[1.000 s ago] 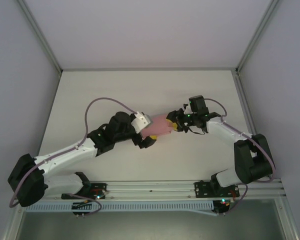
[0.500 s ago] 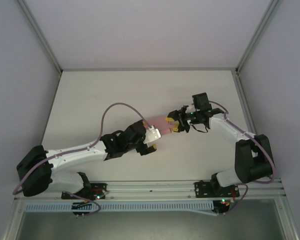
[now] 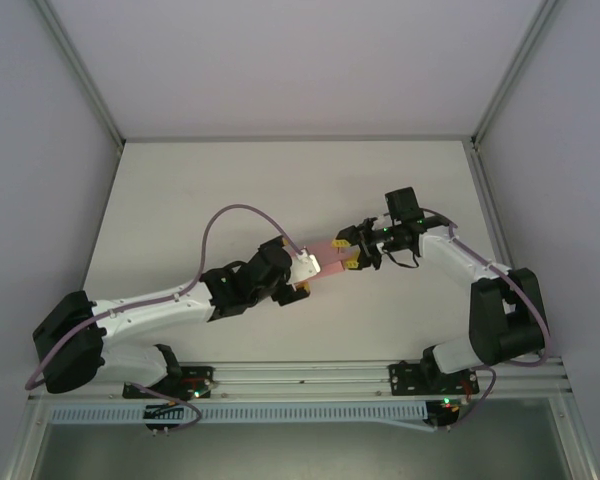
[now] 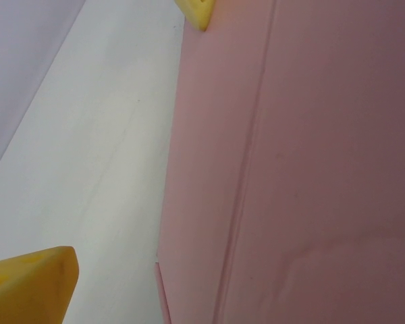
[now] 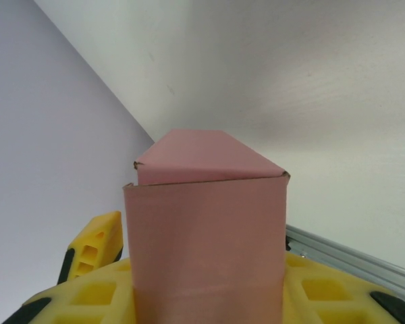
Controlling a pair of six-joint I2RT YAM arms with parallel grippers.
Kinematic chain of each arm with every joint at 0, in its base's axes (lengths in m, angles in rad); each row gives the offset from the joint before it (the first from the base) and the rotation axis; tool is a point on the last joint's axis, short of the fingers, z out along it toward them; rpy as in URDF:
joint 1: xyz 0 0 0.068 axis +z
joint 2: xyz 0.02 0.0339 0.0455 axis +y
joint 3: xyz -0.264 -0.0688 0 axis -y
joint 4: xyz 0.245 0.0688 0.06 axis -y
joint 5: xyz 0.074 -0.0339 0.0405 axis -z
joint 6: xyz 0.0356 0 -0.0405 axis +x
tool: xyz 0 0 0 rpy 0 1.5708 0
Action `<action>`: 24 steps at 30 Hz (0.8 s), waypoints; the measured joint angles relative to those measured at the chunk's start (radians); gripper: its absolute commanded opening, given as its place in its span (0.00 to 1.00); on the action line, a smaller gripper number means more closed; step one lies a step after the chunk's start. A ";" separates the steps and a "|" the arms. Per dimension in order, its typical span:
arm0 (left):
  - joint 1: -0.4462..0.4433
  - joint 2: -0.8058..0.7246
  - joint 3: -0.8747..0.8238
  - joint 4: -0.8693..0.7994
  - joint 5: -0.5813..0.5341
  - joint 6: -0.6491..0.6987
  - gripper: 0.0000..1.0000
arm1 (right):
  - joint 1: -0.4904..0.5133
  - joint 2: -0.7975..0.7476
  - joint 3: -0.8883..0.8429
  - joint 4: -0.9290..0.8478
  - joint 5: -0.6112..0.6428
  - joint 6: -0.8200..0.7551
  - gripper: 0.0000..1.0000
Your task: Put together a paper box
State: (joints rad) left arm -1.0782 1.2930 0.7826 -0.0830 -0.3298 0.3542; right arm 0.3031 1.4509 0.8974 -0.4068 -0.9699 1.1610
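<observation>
- My right pincer is clenched on the paper box, holding one end of it above the middle of the table.
- From my right wrist I see the paper box stand out from between my yellow fingers. Its flat pink side faces the camera, and the grip of the right pincer is on the near end.
- At the far end of the box a flap slopes away from me. A thin seam shows where it meets the side panel, and one corner is slightly ragged.
- Behind the box I see the white table surface, a lilac wall on the left, and a metal rail low on the right.
- My left pincer is released, its jaws spread wide at the other end of the box.
- From my left wrist the pink card takes up the right side, with a long crease running down it.
- One yellow fingertip touches the card's edge at the top. The other sits low on the left, apart from the card, with bare table between them.
</observation>
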 measured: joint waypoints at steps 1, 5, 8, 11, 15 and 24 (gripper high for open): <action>0.000 0.000 0.000 0.000 0.001 0.000 0.90 | 0.000 0.000 0.000 0.000 -0.001 0.002 0.29; -0.002 0.000 0.000 0.002 0.012 0.000 0.80 | -0.003 0.000 0.002 0.000 -0.003 0.008 0.30; -0.003 0.000 0.000 0.003 0.021 0.003 0.72 | -0.004 -0.001 0.003 0.005 -0.006 0.022 0.33; -0.003 0.000 0.000 0.004 0.031 0.005 0.67 | -0.004 -0.002 0.003 0.016 -0.006 0.037 0.33; -0.004 0.004 0.000 0.026 0.043 0.004 0.59 | -0.003 -0.010 0.002 0.049 0.000 0.078 0.34; -0.003 0.030 0.005 0.050 0.045 0.037 0.43 | 0.001 -0.044 -0.037 0.127 0.038 0.162 0.42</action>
State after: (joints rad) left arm -1.0809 1.3231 0.7876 -0.0334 -0.2844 0.3908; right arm 0.3038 1.4071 0.8604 -0.2798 -0.9321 1.3228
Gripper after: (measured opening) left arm 0.445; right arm 0.404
